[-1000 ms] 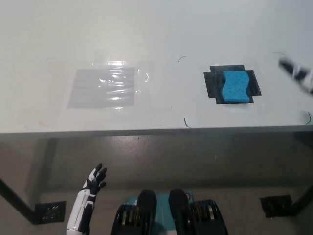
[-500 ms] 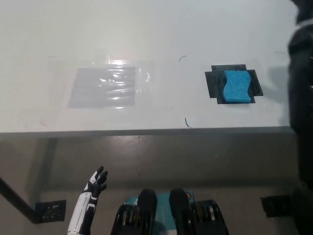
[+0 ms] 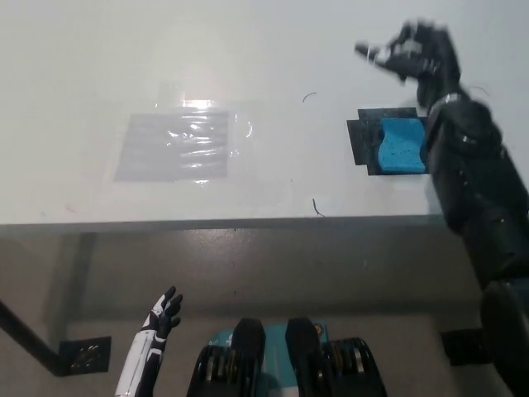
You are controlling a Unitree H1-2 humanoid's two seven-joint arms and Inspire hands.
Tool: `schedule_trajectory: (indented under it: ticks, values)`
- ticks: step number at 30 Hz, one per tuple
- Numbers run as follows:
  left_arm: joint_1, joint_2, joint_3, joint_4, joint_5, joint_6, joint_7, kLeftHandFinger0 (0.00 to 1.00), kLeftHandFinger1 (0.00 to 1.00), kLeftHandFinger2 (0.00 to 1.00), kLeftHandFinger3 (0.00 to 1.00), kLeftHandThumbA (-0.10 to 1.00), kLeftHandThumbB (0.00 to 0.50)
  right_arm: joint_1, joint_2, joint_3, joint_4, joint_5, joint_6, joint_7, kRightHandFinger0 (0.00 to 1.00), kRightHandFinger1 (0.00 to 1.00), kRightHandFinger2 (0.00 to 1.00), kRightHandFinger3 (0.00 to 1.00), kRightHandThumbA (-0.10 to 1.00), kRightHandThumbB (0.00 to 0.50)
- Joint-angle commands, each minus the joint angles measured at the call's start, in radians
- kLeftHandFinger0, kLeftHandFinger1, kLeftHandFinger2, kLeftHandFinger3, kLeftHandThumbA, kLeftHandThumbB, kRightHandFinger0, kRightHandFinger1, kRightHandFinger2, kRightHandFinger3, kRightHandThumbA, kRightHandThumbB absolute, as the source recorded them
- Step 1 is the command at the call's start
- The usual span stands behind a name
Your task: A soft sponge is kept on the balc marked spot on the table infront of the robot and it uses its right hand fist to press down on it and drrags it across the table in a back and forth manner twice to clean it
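Hand first, far left: my white left hand [image 3: 162,318] is hanging below the table edge at the lower left, fingers spread, holding nothing, resting out of the work.

Moving right, a clear rectangular plastic sheet [image 3: 178,146] is lying flat on the white table [image 3: 66,66], glare across its top. Well apart from it, further right, the blue soft sponge [image 3: 402,146] is sitting on the black marked spot [image 3: 364,141], not yet touched, its right edge hidden behind my forearm.

Rightmost, my black right hand [image 3: 413,54] is hovering beyond the sponge, fingers mostly curled and empty, the arm crossing in from the bottom right.

I am judging this as the approach, wiping not yet begun. To do it well I am needing to keep these fingers curled into a fist, bring the fist back over the sponge's middle, and press straight down so the soft body squashes evenly instead of squirting sideways. Then I am keeping steady pressure through each drag, or the fist will be sliding off the top.

Count: one sponge, one black mark, one plastic sheet, two robot hands.
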Motion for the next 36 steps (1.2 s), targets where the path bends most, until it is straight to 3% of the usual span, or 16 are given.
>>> schedule_trajectory:
  ticks: [1, 2, 3, 4, 6, 13, 17, 20, 23, 24, 25, 26, 30, 33, 36]
  values:
    - [0.011, -0.001, -0.014, -0.039, 0.012, -0.1, 0.012, 1.0, 1.0, 1.0, 1.0, 1.0, 0.043, -0.081, 0.006, -0.026, 0.197, 0.009, -0.118, -0.072, 0.0, 0.01, 0.35, 0.35, 1.0, 0.147]
    - [0.015, 0.0, -0.016, -0.042, 0.013, -0.1, 0.011, 1.0, 1.0, 1.0, 1.0, 1.0, 0.025, -0.069, 0.005, -0.024, 0.208, 0.005, -0.11, -0.083, 0.0, 0.03, 0.4, 0.41, 1.0, 0.205]
    - [0.017, 0.001, -0.017, -0.043, 0.014, -0.1, 0.011, 1.0, 1.0, 1.0, 1.0, 1.0, 0.015, -0.065, 0.004, -0.023, 0.216, 0.003, -0.109, -0.088, 0.0, 0.01, 0.35, 0.38, 1.0, 0.104]
    - [0.018, 0.004, -0.019, -0.042, 0.033, -0.101, 0.019, 1.0, 1.0, 1.0, 1.0, 1.0, 0.021, -0.031, 0.0, -0.026, 0.227, 0.005, -0.102, -0.081, 0.0, 0.05, 0.39, 0.44, 1.0, 0.165]
    - [0.019, 0.006, -0.02, -0.042, 0.031, -0.102, 0.017, 1.0, 1.0, 1.0, 1.0, 1.0, 0.03, -0.006, -0.001, -0.041, 0.236, 0.02, -0.103, -0.079, 0.0, 0.0, 0.36, 0.44, 1.0, 0.145]
    - [0.01, 0.007, -0.026, -0.042, 0.035, -0.096, 0.013, 1.0, 1.0, 1.0, 1.0, 1.0, 0.04, 0.06, 0.004, -0.072, 0.249, 0.034, -0.111, -0.054, 0.0, 0.0, 0.3, 0.45, 1.0, 0.151]
    - [0.007, 0.007, -0.024, -0.031, 0.036, -0.106, 0.017, 1.0, 1.0, 1.0, 1.0, 1.0, 0.041, 0.101, 0.019, -0.078, 0.254, 0.034, -0.111, -0.042, 0.0, 0.0, 0.18, 0.3, 1.0, 0.165]
    - [0.007, 0.009, -0.022, -0.036, 0.034, -0.1, 0.014, 1.0, 1.0, 1.0, 1.0, 1.0, 0.03, 0.11, 0.03, -0.066, 0.256, 0.019, -0.102, -0.06, 0.0, 0.0, 0.22, 0.35, 1.0, 0.147]
    - [0.004, 0.011, -0.021, -0.036, 0.036, -0.095, 0.014, 1.0, 1.0, 1.0, 1.0, 1.0, 0.058, 0.092, 0.042, -0.074, 0.252, 0.03, -0.101, -0.045, 0.0, 0.0, 0.22, 0.34, 1.0, 0.142]
    - [0.004, 0.011, -0.021, -0.036, 0.036, -0.095, 0.014, 1.0, 1.0, 1.0, 1.0, 1.0, 0.057, 0.089, 0.043, -0.077, 0.252, 0.034, -0.099, -0.042, 0.0, 0.0, 0.22, 0.34, 1.0, 0.206]
    - [0.002, 0.01, -0.022, -0.033, 0.035, -0.098, 0.013, 1.0, 1.0, 1.0, 1.0, 1.0, 0.056, 0.077, 0.051, -0.072, 0.247, 0.03, -0.108, -0.02, 0.0, 0.0, 0.17, 0.29, 1.0, 0.171]
    - [0.0, 0.008, -0.022, -0.032, 0.037, -0.099, 0.016, 1.0, 1.0, 1.0, 1.0, 1.0, 0.056, 0.067, 0.061, -0.069, 0.242, 0.03, -0.124, 0.006, 0.0, 0.0, 0.17, 0.29, 1.0, 0.184]
    - [-0.002, 0.007, -0.022, -0.026, 0.033, -0.103, 0.014, 1.0, 1.0, 1.0, 1.0, 1.0, 0.054, 0.034, 0.104, -0.061, 0.226, 0.031, -0.151, 0.063, 0.0, 0.0, 0.02, 0.04, 1.0, 0.215]
    - [0.0, 0.008, -0.022, -0.027, 0.022, -0.101, 0.008, 1.0, 1.0, 1.0, 1.0, 1.0, 0.049, 0.019, 0.138, -0.044, 0.218, 0.017, -0.172, 0.086, 0.0, 0.0, 0.0, 0.0, 1.0, 0.215]
    - [-0.004, 0.01, -0.021, -0.018, 0.024, -0.118, 0.01, 1.0, 1.0, 1.0, 1.0, 1.0, 0.047, 0.007, 0.184, -0.026, 0.206, 0.005, -0.188, 0.093, 0.0, 0.0, 0.0, 0.0, 1.0, 0.166]
